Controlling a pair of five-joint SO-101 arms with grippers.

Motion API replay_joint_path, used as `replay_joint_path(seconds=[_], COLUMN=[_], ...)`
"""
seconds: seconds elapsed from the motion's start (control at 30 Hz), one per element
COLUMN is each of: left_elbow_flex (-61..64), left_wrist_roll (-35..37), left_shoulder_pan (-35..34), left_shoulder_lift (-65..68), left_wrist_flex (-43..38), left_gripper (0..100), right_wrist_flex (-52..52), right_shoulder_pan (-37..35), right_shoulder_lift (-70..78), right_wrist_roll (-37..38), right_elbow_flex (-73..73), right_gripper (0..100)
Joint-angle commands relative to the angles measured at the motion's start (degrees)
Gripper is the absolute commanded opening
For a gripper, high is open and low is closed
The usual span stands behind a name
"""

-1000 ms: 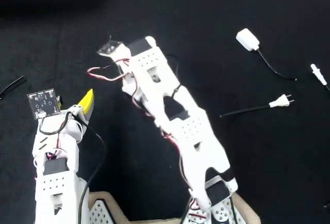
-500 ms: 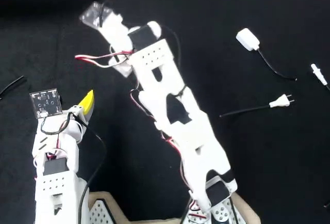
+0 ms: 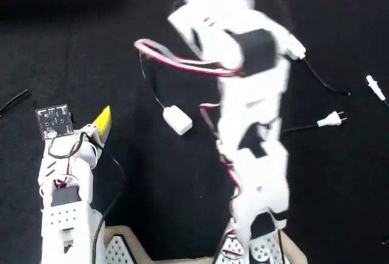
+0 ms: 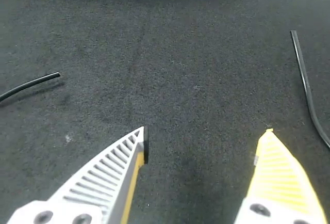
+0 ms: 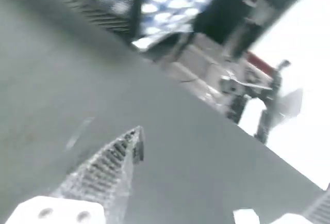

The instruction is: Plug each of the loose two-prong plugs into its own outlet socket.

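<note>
Plug lies loose on the mat, toward the right. One socket sits mid-mat and a second socket lies farther back on the right. Left gripper is partly open and right gripper gapes wide, both holding nothing

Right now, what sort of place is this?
Probably a robotics lab bench. A white left arm and right arm stand at a black-covered table, with a loose two-prong plug and a white outlet socket on cables laid out like a test setup.
</note>
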Motion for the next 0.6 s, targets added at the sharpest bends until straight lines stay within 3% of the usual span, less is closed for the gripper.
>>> replay_joint_path(seconds=[0.0,0.27,0.43,0.57], left_elbow_flex=[-1.10,-3.21,-6.37,-7.60], left_wrist_roll=[-0.18,1.93,10.64,12.48], left_shoulder_pan=[-0.40,-5.23,-13.49,-21.67], left_shoulder_lift=[-0.53,-0.09,-0.09,-0.18], left_wrist_flex=[-0.88,-0.79,3.60,6.86], left_gripper=[34,34,34,34], right_wrist_flex=[2.02,2.02,1.67,-2.90], right_shoulder_pan=[9.93,26.02,28.31,26.46], right_shoulder_lift=[-7.87,-22.29,-29.41,-32.84], right_wrist_roll=[-3.16,-5.19,-4.92,-5.45], right_elbow_flex=[5.76,42.24,70.46,88.22], right_gripper=[50.6,50.6,50.6,50.6])
